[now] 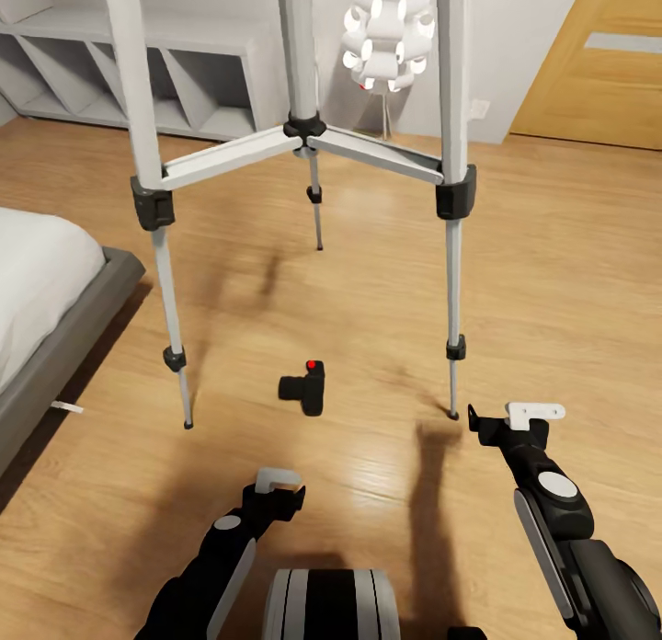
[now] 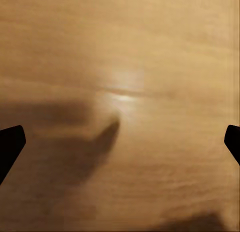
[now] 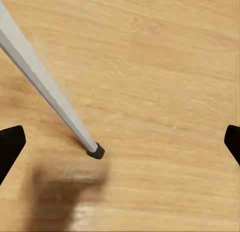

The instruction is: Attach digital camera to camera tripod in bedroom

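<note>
1. Leftmost in the head view lies one low bed [image 1: 55, 318], grey frame and white mattress, on the light wood floor [image 1: 570, 291] of the bedroom
2. Next, the left gripper [image 1: 279, 489] hangs low over bare floor, near the robot's base; in the left wrist view its two black fingertips [image 2: 10, 144] sit at opposite edges, spread wide, with nothing but floor boards [image 2: 130, 57] between them, so it holds nothing
3. One camera tripod [image 1: 303, 130] stands ahead on three silver-grey legs with black joints; two legs are near, one is further back, and three braces meet at a black hub
4. One digital camera [image 1: 305, 387] lies on the floor between the two near legs, touching neither, its red button on top; it is ahead of the left gripper and well apart from both grippers
5. Further right, the right gripper [image 1: 515, 417] hovers just beside the foot of the right near leg; the right wrist view shows that leg [image 3: 45, 92] and its black foot between the widely parted fingertips [image 3: 11, 147], which touch nothing
6. At far right, one wooden door [image 1: 598, 61] is set in the white wall
</note>
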You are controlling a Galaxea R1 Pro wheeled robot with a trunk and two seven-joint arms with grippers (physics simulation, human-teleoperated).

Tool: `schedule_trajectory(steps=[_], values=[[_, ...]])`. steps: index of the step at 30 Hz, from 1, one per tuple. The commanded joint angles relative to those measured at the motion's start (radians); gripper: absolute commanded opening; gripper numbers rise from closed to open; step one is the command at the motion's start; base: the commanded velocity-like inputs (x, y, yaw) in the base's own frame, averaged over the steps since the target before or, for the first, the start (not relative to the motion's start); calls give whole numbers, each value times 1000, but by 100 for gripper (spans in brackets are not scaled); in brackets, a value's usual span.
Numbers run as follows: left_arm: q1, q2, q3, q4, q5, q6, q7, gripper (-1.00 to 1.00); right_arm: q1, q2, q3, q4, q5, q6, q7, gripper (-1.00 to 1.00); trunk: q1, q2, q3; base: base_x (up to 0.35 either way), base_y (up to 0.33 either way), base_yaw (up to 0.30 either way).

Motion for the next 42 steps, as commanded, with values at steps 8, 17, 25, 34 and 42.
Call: schedule_trajectory(steps=[8, 17, 25, 34, 42], values=[[0, 0, 0, -2, 6, 6, 0, 100, 0, -1, 0, -2, -1, 4, -4, 100, 0, 0, -1, 221, -173, 0], [0, 0, 0, -2, 6, 6, -1, 100, -1, -1, -6, -1, -1, 4, -4, 100, 0, 0, 1, 61, -41, -37], [0, 1, 0, -3, 6, 6, 0, 100, -1, -1, -6, -2, -2, 4, -4, 100, 0, 0, 8, 190, -2, -142], [-2, 4, 10, -27, 0, 95, 44, 100, 0, 2, -6, -15, -3, 0, -4, 100, 0, 0, 9, 25, 0, -16], [-7, 21, 16, -87, -1, 303, 60, 100, -1, 2, -6, -24, -3, 0, -3, 100, 0, 0, 9, 0, 0, 0]])
